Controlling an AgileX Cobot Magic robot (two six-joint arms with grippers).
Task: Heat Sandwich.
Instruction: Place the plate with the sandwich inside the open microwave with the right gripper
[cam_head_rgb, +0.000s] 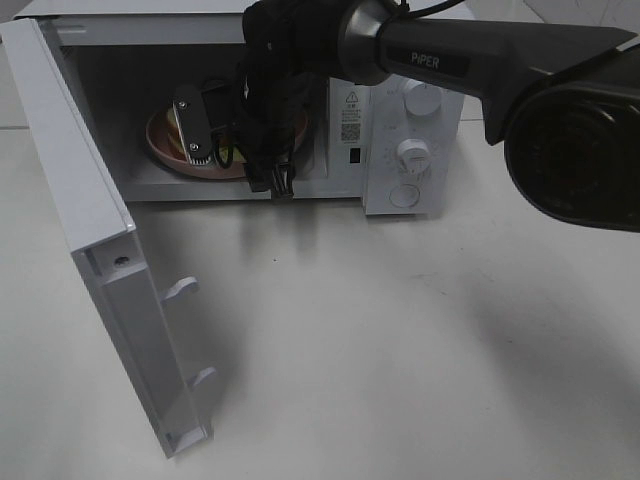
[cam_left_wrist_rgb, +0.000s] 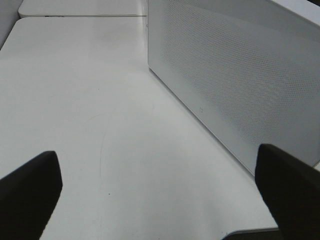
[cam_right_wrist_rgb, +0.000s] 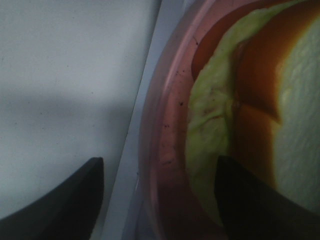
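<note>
The sandwich (cam_right_wrist_rgb: 280, 100), white bread with a brown crust and pale green filling, lies on the round pink plate (cam_right_wrist_rgb: 170, 130) inside the open microwave (cam_head_rgb: 400, 130). My right gripper (cam_right_wrist_rgb: 165, 200) reaches into the cavity, open, with its dark fingers standing apart on either side of the plate's rim. From the high camera only the plate's left part and right edge (cam_head_rgb: 160, 140) show, since the right gripper (cam_head_rgb: 212, 152) and arm cover the middle. My left gripper (cam_left_wrist_rgb: 160, 200) is open with nothing between its fingers, low over the table beside the microwave's open door.
The microwave door (cam_head_rgb: 100, 250) swings wide open toward the front left, its latches (cam_head_rgb: 180, 288) pointing right. Two control knobs (cam_head_rgb: 414, 152) sit on the right panel. White tabletop (cam_head_rgb: 400, 350) stretches in front of the microwave.
</note>
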